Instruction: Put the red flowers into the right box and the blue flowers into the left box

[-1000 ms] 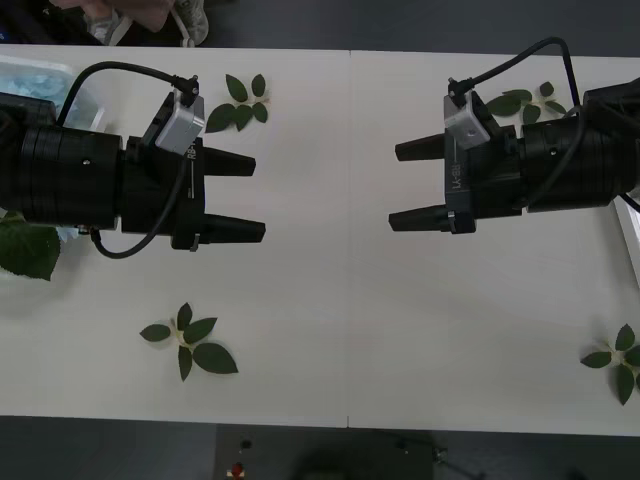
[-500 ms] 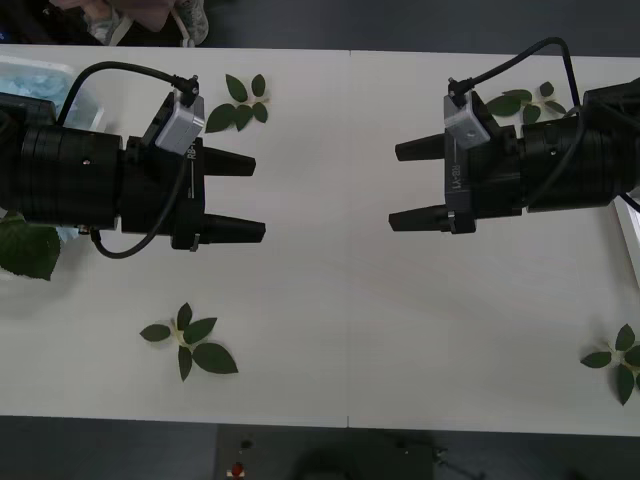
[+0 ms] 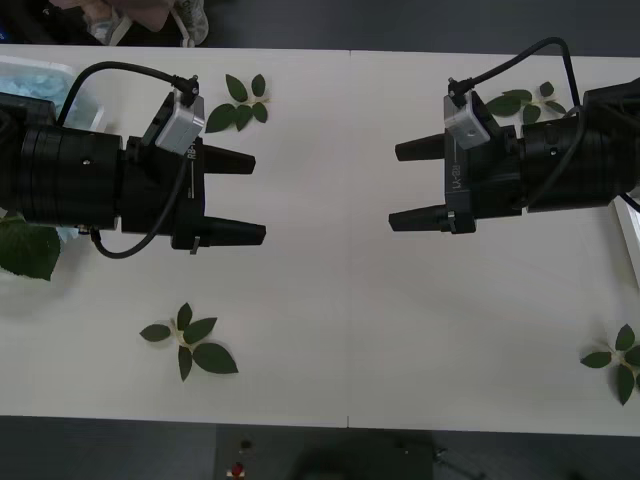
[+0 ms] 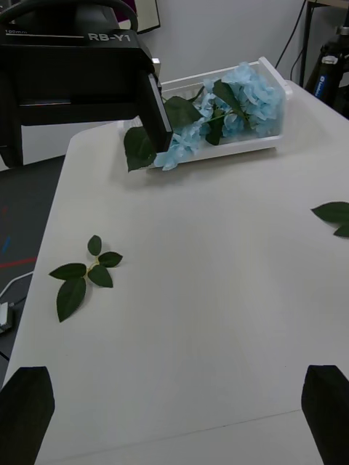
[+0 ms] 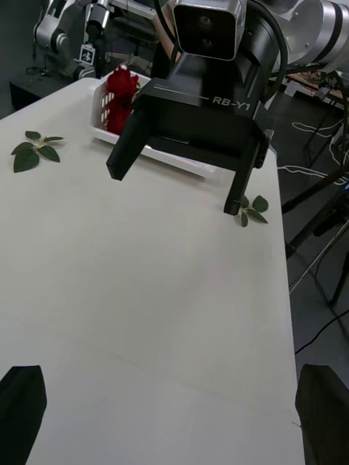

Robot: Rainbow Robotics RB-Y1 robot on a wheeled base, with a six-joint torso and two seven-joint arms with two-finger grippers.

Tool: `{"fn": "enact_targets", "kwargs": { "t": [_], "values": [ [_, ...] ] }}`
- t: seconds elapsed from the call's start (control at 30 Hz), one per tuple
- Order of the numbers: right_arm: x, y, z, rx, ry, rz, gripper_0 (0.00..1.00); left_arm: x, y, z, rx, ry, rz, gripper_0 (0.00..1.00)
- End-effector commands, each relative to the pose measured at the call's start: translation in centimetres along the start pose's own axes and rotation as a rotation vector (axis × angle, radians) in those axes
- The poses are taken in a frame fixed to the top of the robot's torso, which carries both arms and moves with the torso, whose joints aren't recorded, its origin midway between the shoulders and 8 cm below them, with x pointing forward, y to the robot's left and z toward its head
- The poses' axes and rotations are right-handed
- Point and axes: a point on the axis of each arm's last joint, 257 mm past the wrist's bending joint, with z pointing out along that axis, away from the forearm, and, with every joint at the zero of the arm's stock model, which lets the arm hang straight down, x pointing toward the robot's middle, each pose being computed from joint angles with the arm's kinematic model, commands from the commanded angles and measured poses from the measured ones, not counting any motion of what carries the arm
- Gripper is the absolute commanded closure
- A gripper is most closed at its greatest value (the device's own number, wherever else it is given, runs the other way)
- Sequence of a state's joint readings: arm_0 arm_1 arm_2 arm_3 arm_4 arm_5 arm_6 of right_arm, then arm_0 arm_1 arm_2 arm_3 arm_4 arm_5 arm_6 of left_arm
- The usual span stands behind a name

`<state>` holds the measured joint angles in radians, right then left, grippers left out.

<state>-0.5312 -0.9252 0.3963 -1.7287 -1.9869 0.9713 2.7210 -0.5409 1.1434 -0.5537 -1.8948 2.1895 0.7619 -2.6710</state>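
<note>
The blue flowers lie in the left box, with a leaf and one cluster hanging over its rim. In the front view that left box sits at the table's far left, behind my left arm. The red flowers stand in the right box, whose edge shows at the far right. My left gripper and right gripper hover over the middle of the table. They face each other, both open with nothing between the fingers.
Loose green leaf sprigs lie on the white table: one front left, one back left, one back right, one front right. A broad leaf sticks out under my left arm.
</note>
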Motion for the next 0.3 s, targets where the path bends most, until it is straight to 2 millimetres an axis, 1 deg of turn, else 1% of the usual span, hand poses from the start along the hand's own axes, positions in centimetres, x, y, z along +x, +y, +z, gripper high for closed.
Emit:
{"fn": "enact_targets", "kwargs": {
  "t": [0.03, 0.3],
  "values": [
    [-1.61, -0.18, -0.41, 0.008, -0.014, -0.023, 0.0, -1.98, 0.51, -0.84, -0.01, 0.006, 0.084, 0.0],
    [-1.61, -0.18, -0.41, 0.008, -0.014, -0.023, 0.0, -1.98, 0.51, -0.84, -0.01, 0.006, 0.084, 0.0]
  ]
}}
